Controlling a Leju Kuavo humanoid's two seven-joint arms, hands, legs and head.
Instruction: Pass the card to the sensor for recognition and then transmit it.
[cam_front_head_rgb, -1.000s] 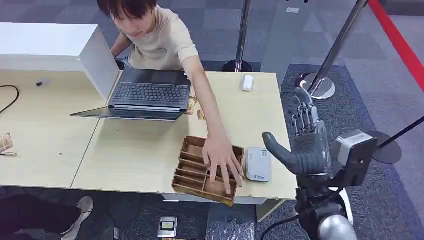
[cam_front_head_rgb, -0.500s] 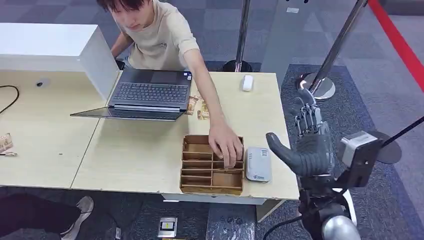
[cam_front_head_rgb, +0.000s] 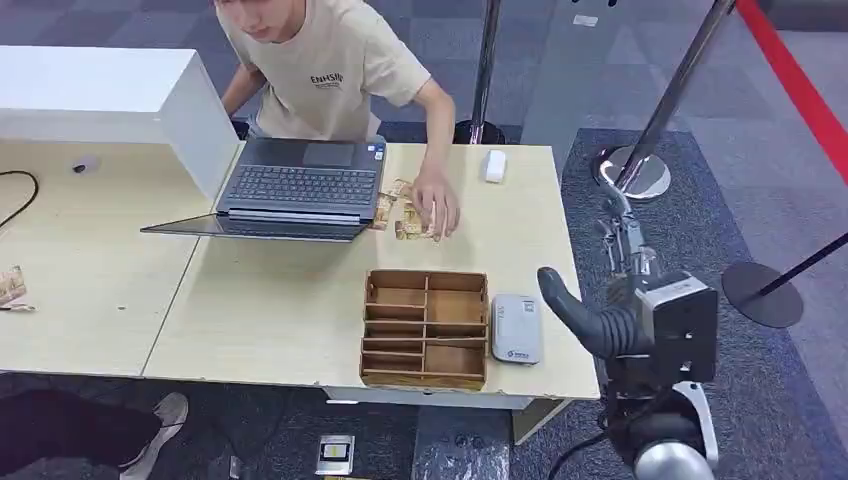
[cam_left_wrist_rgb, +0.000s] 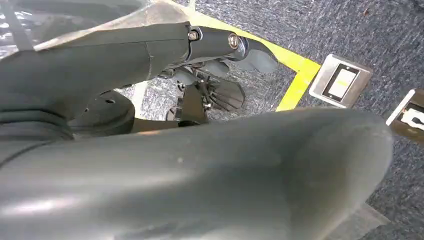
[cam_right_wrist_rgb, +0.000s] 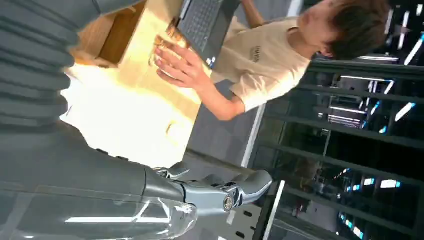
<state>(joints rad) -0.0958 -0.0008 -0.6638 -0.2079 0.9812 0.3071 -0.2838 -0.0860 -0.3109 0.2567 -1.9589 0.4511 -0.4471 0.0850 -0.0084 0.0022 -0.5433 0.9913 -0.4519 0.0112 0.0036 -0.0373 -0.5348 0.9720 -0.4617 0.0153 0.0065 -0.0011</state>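
No card is held. The right hand (cam_front_head_rgb: 612, 290) is raised beside the table's right edge, fingers apart and empty. Cards (cam_front_head_rgb: 410, 222) lie far, under a person's hand (cam_front_head_rgb: 436, 207); the sensor (cam_front_head_rgb: 516, 328) sits near, untouched. Both steps remain. The left hand (cam_left_wrist_rgb: 210, 165) hangs low; its fingers cannot be judged.

Office or reception area: pale desk (cam_front_head_rgb: 270, 300), open laptop (cam_front_head_rgb: 295, 187), grey carpet tiles (cam_front_head_rgb: 640, 60), stanchion posts (cam_front_head_rgb: 672, 85).

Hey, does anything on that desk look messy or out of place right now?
Mostly tidy. The wooden compartment tray sits square beside the white card reader. The one untidy spot is the loose scatter of small tan cards by the grey laptop, under the person's hand.
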